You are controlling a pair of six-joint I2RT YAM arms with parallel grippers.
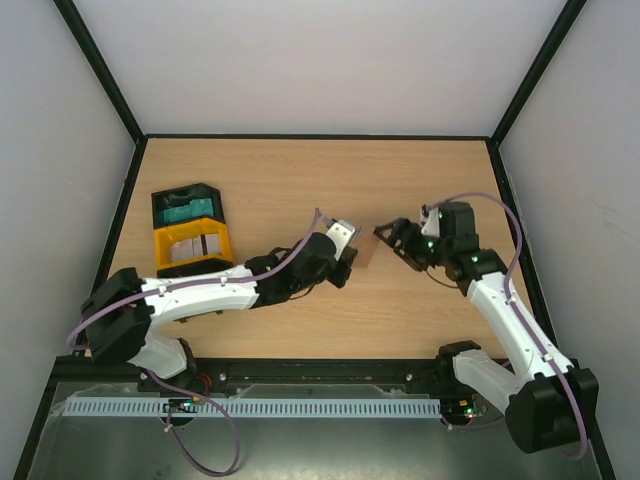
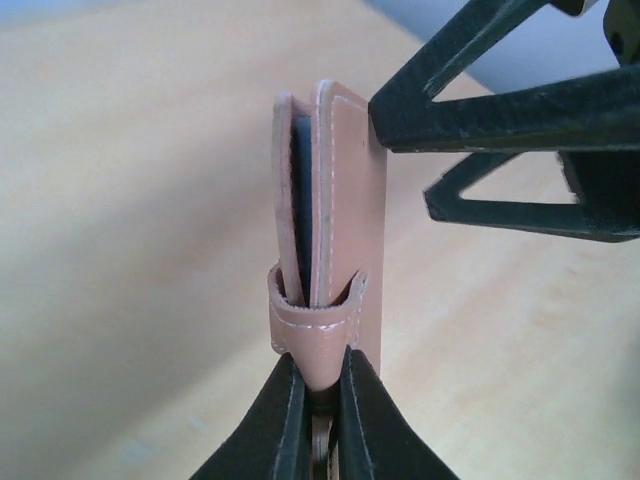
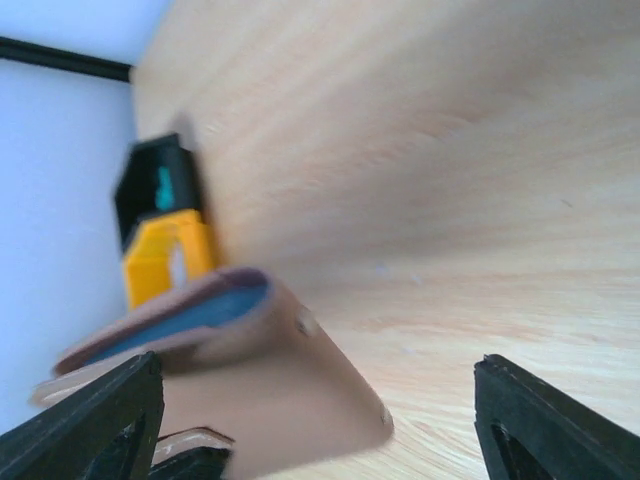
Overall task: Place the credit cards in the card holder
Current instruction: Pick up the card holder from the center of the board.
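The brown card holder (image 1: 366, 250) is held on edge well above the table's middle. My left gripper (image 1: 348, 256) is shut on its folded end, seen close in the left wrist view (image 2: 320, 390). The holder (image 2: 340, 200) gapes slightly, with a blue credit card (image 2: 301, 190) inside. My right gripper (image 1: 397, 240) is open just right of the holder, its fingers (image 2: 500, 110) by the holder's far edge. The right wrist view shows the holder (image 3: 280, 400) between the open jaws (image 3: 315, 430), with the blue card (image 3: 190, 320) in its slot.
A black tray (image 1: 187, 207) holding teal cards and a yellow tray (image 1: 193, 245) holding pale cards stand at the table's left. Both also show in the right wrist view, black (image 3: 155, 185) and yellow (image 3: 165, 255). Black frame rails border the table.
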